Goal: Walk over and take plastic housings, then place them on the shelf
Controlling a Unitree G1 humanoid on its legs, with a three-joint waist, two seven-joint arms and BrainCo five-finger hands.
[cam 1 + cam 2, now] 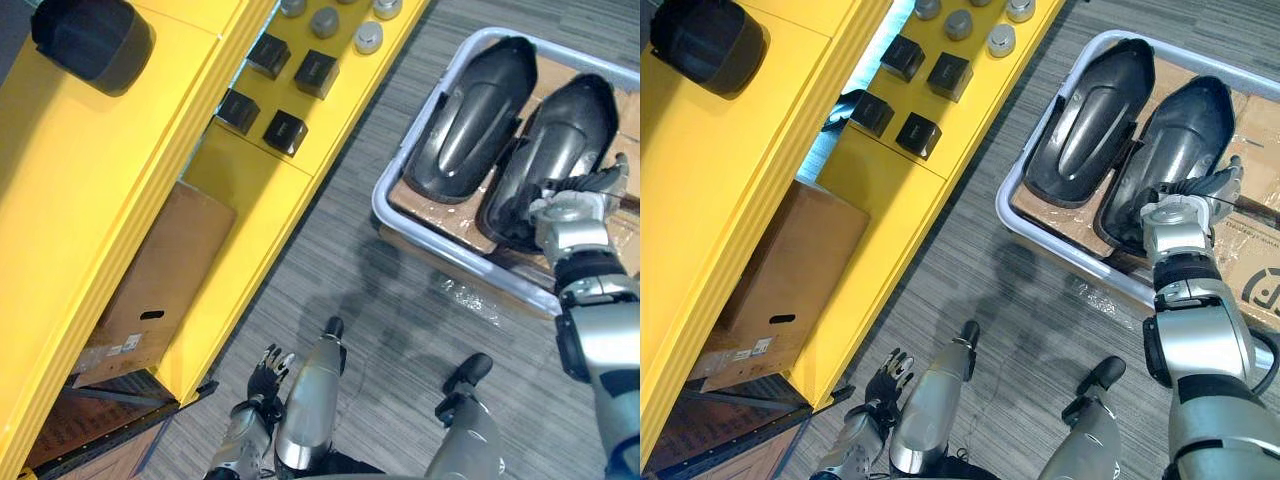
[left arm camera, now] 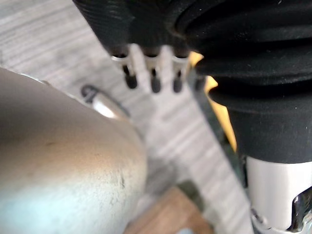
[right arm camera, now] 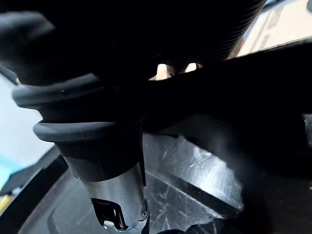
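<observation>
Two glossy black plastic housings lie side by side in a grey-rimmed bin (image 1: 381,200) at the upper right: the left housing (image 1: 470,110) and the right housing (image 1: 565,115). My right hand (image 1: 572,208) is at the near end of the right housing. Its thumb (image 3: 114,190) lies on the housing's inner face and its fingers reach over the rim, so the rim is between them but not yet pinched. The housing still rests in the bin. My left hand (image 1: 268,372) hangs low at the bottom left, fingers (image 2: 153,80) relaxed and holding nothing.
A yellow shelf (image 1: 90,180) runs along the left. On it are another black housing (image 1: 95,40), several small black boxes (image 1: 315,72) and grey round caps (image 1: 368,38). A cardboard box (image 1: 165,280) sits on its lower level. Grey carpet lies between shelf and bin.
</observation>
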